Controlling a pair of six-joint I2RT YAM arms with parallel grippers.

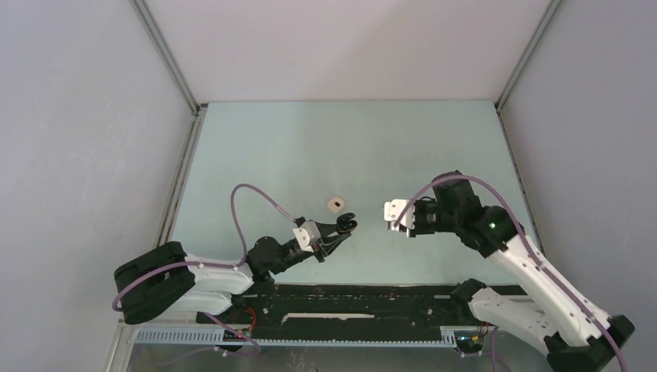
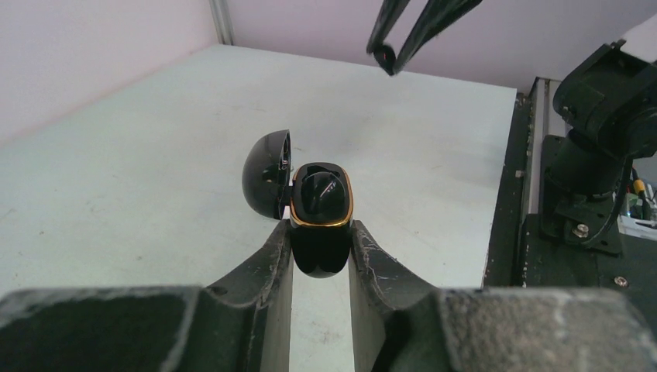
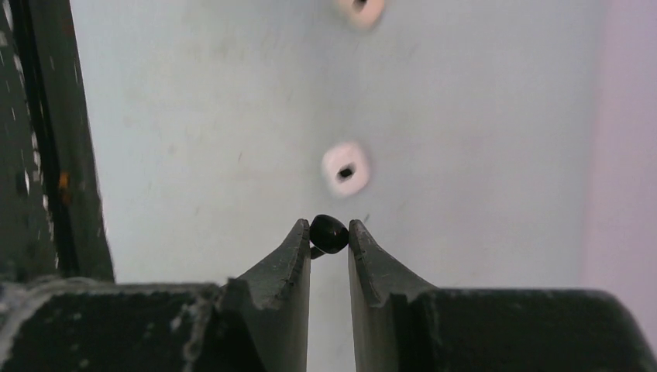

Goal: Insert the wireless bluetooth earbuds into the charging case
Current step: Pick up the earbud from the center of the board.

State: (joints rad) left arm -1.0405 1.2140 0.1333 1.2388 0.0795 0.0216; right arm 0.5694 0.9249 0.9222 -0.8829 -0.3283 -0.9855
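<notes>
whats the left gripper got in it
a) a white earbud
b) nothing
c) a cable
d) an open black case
d: the left gripper is clamped on the black case, whose lid stands open.

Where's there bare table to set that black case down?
Bare: the table beyond the white piece, out to the far wall. Crowded: the near middle, where the left gripper with the case faces the right gripper and earbud.
</notes>
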